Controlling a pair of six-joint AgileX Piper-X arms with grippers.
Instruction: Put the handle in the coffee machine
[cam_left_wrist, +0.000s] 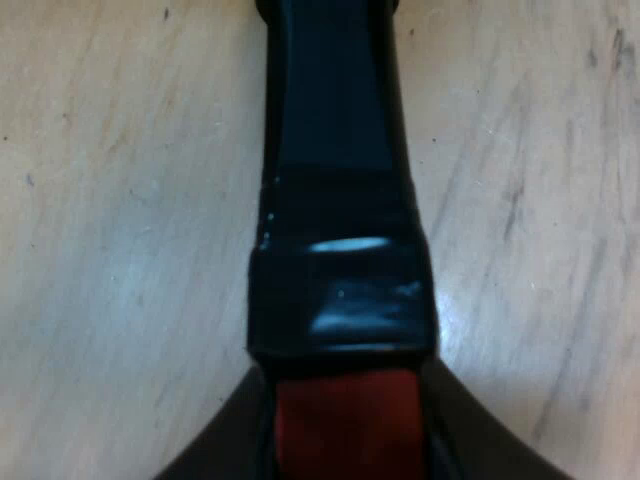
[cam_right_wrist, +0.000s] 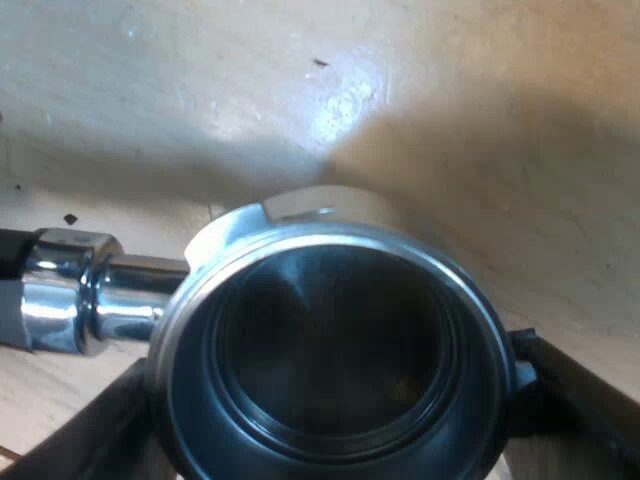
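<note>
Left wrist view: the holder (cam_left_wrist: 345, 290) reaches straight away from the camera, and what shows of it here is its glossy black handle (cam_left_wrist: 335, 100), broad close by and narrower farther off. The red end (cam_left_wrist: 345, 430) of the handle lies nearest the camera. The left hand (cam_left_wrist: 345, 405) is closed on the holder at this red end: one dark finger lies flush against each side of it, and the two fingers (cam_left_wrist: 215, 450) spread outward toward the camera. Beneath the handle lies the pale wooden desk (cam_left_wrist: 120, 200), its grain streaked with a few faint grey marks. Whether the handle touches the desk or hangs above it I cannot tell.

Right wrist view: the camera looks down into the open mouth of the holder's metal basket (cam_right_wrist: 300, 240). The rim is bright steel and the inside is dark and bare, with a stepped ring partway down. A polished chrome neck (cam_right_wrist: 130, 300) runs out sideways from the basket and meets the start of the dark handle. A small lug (cam_right_wrist: 522, 362) sticks out at the far side of the rim from the neck, and another flat ear rises behind the rim. The right hand (cam_right_wrist: 332, 358) clasps the basket: one black finger lies against the rim on the neck side, and the other finger (cam_right_wrist: 590, 400) meets the lug. The desk shows behind the basket, with a bright patch of light, a broad soft shadow and a few tiny dark specks.
</note>
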